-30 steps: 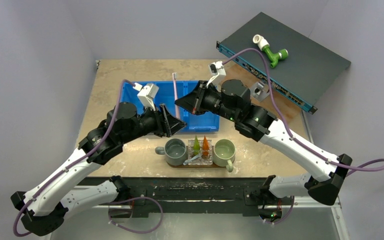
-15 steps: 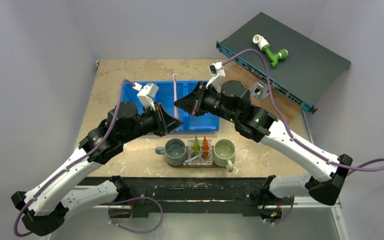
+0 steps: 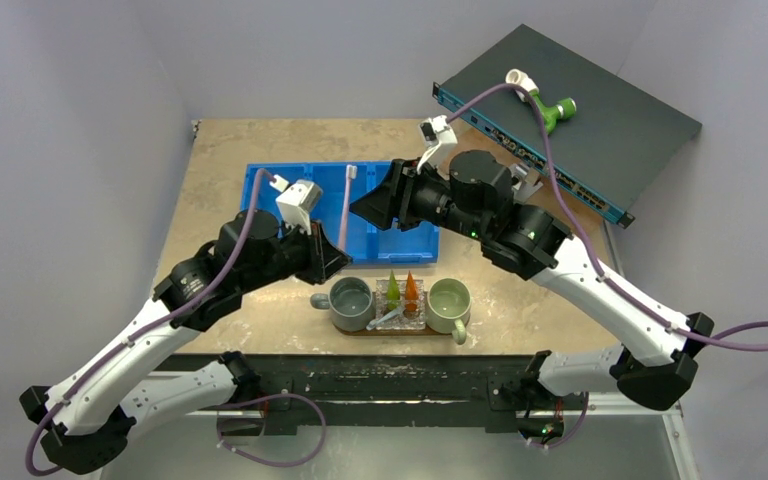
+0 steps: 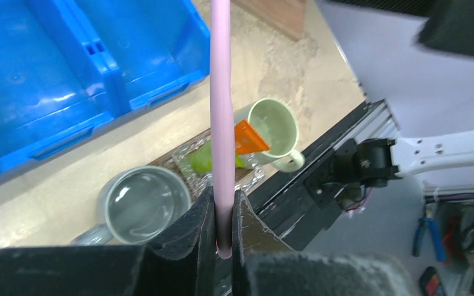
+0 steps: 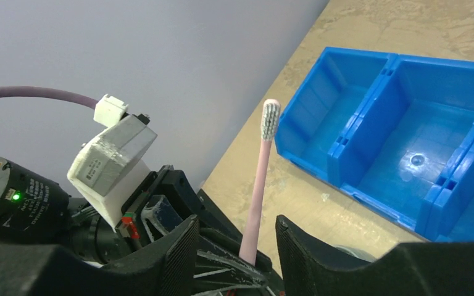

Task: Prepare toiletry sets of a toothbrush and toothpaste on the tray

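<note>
1. Gripping the pink toothbrush [image 4: 221, 123] by the very bottom of its handle, the left hand [image 4: 223, 203] is clamped shut on it. The brush sticks straight out from the fingers with its bristle head at the far end. It is held in the air above the near wall of the blue bin [image 5: 407, 123].
2. Right hand [image 5: 236, 231]: the jaws stand apart to the right of the shaft without touching it, and it holds nothing.
3. The tray [image 3: 415, 332] sits at the near edge of the surface. It carries a grey mug [image 3: 351, 303] on the left and a pale green mug [image 3: 449, 303] on the right. A glass dish [image 3: 400, 318] lies between them, with the green tube [image 3: 392, 290] and the orange tube [image 3: 411, 290] upright in it.
4. Risk: the hold is on the tip of a long, smooth shaft. Any knock further up would likely pivot the brush in the fingers or slide it out.
5. Risk: the two hands are very close together. If the right hand pulls away off-line, a finger could catch the shaft or the head.
6. Risk at placement: the tubes stand just beside both mugs. A low sweep could topple them, and a tilted brush could catch a mug rim and shift the mug.
</note>
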